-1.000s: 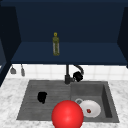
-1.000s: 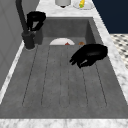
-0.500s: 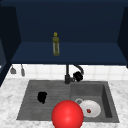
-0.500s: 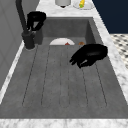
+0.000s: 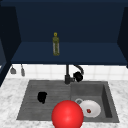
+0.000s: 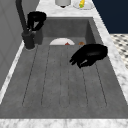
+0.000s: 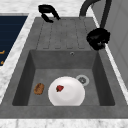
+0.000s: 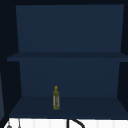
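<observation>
My left hand hovers over the ribbed drainboard with its fingers loosely relaxed and nothing in them; the left side view has this left hand above the board's near side. My right hand hangs beside the black faucet, fingers curled, nothing visible in its grasp. From the right, that right hand floats above the basin's back rim. A white plate lies in the basin with a small red piece on it.
A big red ball floats close to the front camera. A brown lump lies beside the plate, away from the drain. A yellow-green bottle stands on the blue shelf.
</observation>
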Controlling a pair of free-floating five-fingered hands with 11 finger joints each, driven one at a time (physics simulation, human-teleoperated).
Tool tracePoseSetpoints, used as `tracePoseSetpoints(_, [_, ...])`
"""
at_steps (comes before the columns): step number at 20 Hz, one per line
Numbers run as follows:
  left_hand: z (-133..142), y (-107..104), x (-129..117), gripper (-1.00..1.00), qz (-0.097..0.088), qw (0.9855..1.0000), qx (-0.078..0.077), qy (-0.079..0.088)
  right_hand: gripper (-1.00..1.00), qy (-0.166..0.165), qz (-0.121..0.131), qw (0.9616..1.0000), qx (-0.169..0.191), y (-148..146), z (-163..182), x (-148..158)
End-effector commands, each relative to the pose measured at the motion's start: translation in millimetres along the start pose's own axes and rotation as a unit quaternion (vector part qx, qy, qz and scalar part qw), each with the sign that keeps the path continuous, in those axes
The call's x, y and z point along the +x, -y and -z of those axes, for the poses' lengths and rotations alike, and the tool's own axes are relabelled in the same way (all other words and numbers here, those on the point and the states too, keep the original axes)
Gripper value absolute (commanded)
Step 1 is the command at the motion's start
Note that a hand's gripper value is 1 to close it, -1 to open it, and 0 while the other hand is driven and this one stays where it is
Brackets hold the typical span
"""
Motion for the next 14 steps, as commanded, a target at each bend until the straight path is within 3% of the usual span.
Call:
tracePoseSetpoints(1, [0.0, 0.0, 0.0, 0.0, 0.0, 1.0, 0.0, 0.0, 1.0, -0.02, 0.065, 0.9977, -0.004, 8.0, -18.7, 10.3])
tracePoseSetpoints(14, [0.0, 0.0, 0.0, 0.0, 0.0, 1.0, 0.0, 0.0, 1.0, -0.021, 0.066, 0.9975, -0.013, 4.6, -22.3, 9.0])
